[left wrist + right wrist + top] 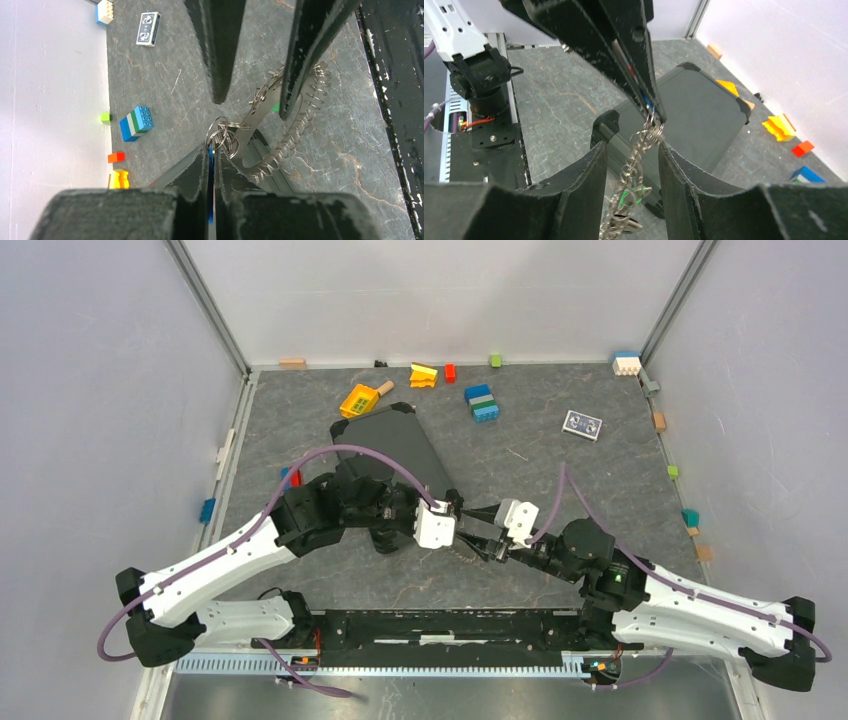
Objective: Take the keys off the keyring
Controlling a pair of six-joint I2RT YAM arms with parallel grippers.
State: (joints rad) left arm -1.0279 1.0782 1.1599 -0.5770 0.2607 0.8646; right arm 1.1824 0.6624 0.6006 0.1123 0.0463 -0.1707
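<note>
My left gripper is shut on a blue-headed key, gripped edge-on between its pads. From that key the keyring hangs above the table, a thin metal ring crowded with small loops and keys like gear teeth. In the right wrist view the keyring dangles with its green tag between the fingers of my right gripper. That gripper is open, one finger on each side of the ring with a gap. Both grippers meet mid-table, the left gripper beside the right gripper.
A black case lies on the table behind the grippers. Toy bricks and a yellow piece sit towards the back, with a small card at the back right. The black base rail runs along the near edge.
</note>
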